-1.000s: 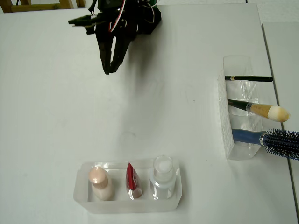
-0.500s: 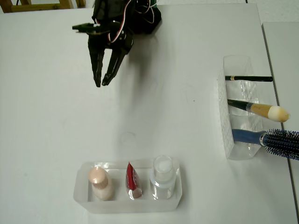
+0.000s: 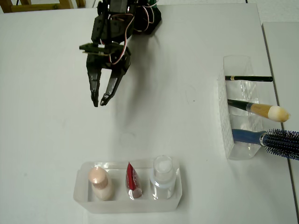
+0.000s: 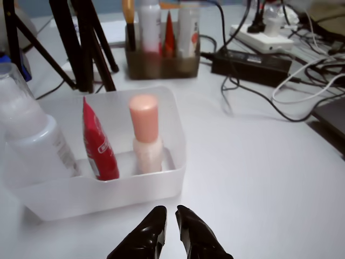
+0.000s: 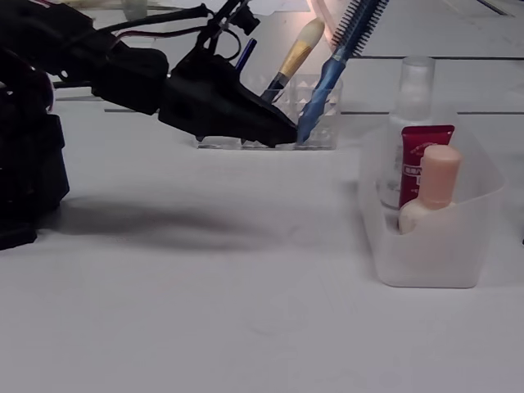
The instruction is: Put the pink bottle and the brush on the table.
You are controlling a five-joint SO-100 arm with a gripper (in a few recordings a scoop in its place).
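Note:
The pink bottle [image 3: 100, 183] [image 4: 145, 135] [image 5: 434, 192] stands upright at one end of a translucent tray [image 3: 128, 206]. The brush [image 3: 259, 110] [image 5: 293, 53] leans in a clear holder [image 3: 225, 116] at the right of the overhead view, its cream tip pointing outward. My black gripper [image 3: 99, 103] [image 4: 171, 216] [image 5: 286, 135] hangs above the white table [image 3: 46, 121], up and slightly left of the tray in the overhead view. Its fingers are closed and hold nothing. In the wrist view the tips point toward the tray's near wall, right of the pink bottle.
A red tube [image 3: 132, 179] and a clear bottle with a white cap [image 3: 163, 177] share the tray. The holder also keeps a blue hairbrush [image 3: 275, 139] and a thin black stick [image 3: 247, 78]. Cables and a power strip [image 4: 259, 38] lie beyond the tray in the wrist view.
The gripper has come down the overhead picture toward the tray and shifted slightly left. Its fingers, together a second ago, are still closed.

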